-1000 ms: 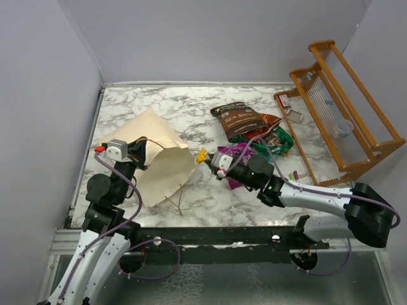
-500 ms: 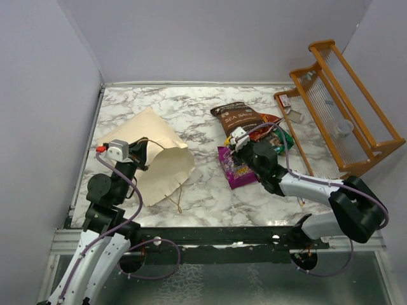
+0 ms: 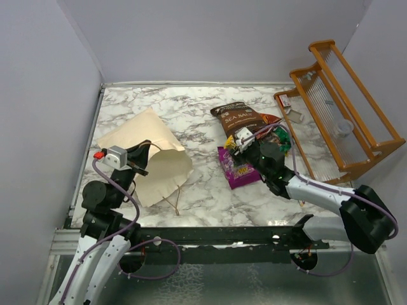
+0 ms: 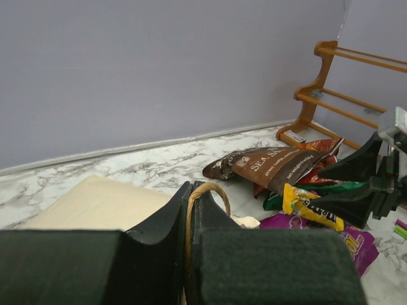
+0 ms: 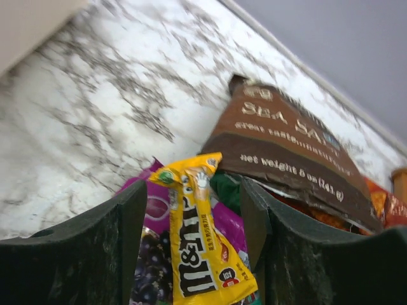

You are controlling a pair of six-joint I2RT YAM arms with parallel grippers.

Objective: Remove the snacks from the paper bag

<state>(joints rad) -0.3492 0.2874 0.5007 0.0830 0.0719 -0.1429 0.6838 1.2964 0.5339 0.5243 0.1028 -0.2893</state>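
My right tool (image 5: 194,189) gapes wide, astride the yellow candy packet (image 5: 198,241) lying lengthwise on the purple packet (image 5: 152,216). My left tool (image 4: 189,194) is pinched on the handle of the paper bag (image 4: 95,203), whose mouth lies well to my right tool's left.

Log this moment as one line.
left claw: shut on bag handle | right claw: open around M&M's packet

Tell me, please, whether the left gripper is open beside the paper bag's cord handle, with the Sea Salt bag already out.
No: the left wrist view shows the left gripper shut on the cord handle, not open beside it. The Sea Salt bag is out.
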